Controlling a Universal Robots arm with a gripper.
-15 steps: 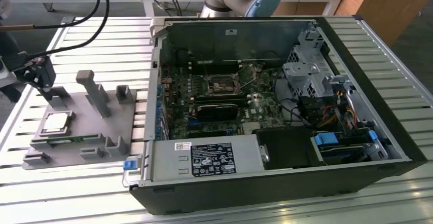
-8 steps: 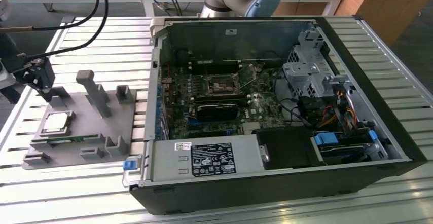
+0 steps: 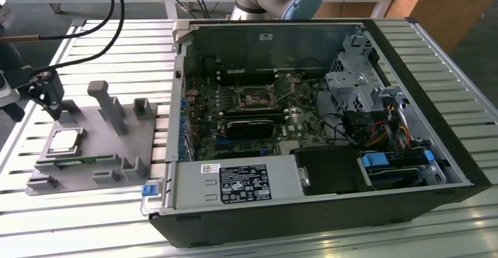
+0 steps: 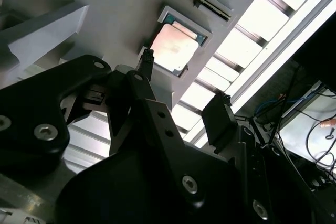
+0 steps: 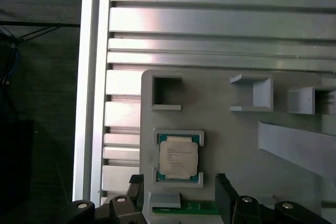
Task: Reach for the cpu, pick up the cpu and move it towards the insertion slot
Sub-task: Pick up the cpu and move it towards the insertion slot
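A small square cpu [image 3: 64, 141] with a silvery top is seen lying flat in a shallow framed recess of a grey plastic fixture [image 3: 97, 138]. The fixture is laid on a slatted metal table [image 3: 93, 42]. The gripper [image 3: 55, 109] is held just above the fixture, close over the cpu, and nothing is gripped by it. In the first wrist view its two black fingers [image 5: 136, 190] are spread apart, one at each side of the recess, and the cpu is not touched by either. A thin green memory strip [image 5: 184, 208] is lodged in the fixture just beside the cpu. The insertion slot [image 3: 253, 98] is set on the board inside an open computer case [image 3: 311, 220], well apart from the fixture, towards the exterior view's right.
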